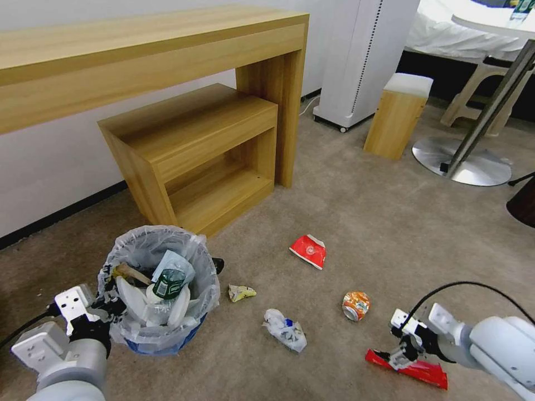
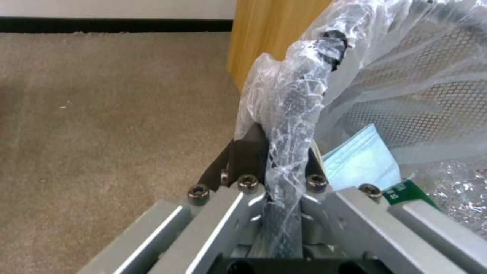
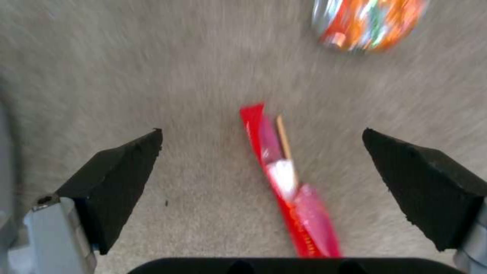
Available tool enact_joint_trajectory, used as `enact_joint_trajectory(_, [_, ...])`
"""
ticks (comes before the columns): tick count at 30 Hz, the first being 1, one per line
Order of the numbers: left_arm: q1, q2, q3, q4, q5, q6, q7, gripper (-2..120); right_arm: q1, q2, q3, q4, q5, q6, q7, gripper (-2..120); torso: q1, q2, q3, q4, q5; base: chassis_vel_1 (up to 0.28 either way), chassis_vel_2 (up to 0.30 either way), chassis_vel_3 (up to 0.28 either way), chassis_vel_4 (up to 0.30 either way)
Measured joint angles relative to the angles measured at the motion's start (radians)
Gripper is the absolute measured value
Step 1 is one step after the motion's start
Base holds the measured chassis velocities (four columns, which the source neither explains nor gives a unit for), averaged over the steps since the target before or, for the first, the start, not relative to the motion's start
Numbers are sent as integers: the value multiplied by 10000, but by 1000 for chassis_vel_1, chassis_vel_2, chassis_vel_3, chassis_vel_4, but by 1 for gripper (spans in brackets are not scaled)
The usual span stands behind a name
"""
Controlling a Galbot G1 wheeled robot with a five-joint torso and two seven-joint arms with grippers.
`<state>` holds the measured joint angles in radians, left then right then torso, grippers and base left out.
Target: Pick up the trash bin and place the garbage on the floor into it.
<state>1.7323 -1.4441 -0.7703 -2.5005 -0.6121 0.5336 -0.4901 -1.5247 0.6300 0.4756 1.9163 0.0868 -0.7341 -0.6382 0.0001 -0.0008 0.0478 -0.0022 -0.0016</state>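
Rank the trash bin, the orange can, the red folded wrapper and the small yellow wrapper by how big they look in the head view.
1. trash bin, by far the largest.
2. red folded wrapper.
3. orange can.
4. small yellow wrapper.

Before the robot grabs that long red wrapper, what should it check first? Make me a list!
1. Right pincer open wide: ok.
2. Long red wrapper lies between its fingers, flat on the carpet: ok.
3. Left pincer shut on the trash bin rim: ok.
4. Bin upright with room left: ok, though it already holds a bottle.
5. Orange can clear of the wrapper: ok.
6. Fingers low enough to pinch the wrapper: cannot tell.
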Motion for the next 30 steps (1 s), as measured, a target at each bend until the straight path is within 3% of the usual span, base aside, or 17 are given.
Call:
enact_joint_trajectory(10, [61, -85, -118, 0, 144, -10, -37, 1, 1246, 831, -1597, -2083, -1107, 768, -364, 100, 0, 1, 0, 1, -4, 0, 0, 0, 0])
enact_joint_trajectory(19, [39, -252, -73, 75, 335, -56, -40, 1, 1725, 993, -1947, -3190, -2848, 1778, -1003, 100, 0, 0, 0, 1, -6, 0, 0, 0, 0])
enact_joint_trajectory(30, [12, -310, -82, 159, 466, -66, -40, 1, 2608, 1158, -2168, -4505, -3713, 3245, -1797, 100, 0, 0, 1, 1, -4, 0, 0, 0, 0])
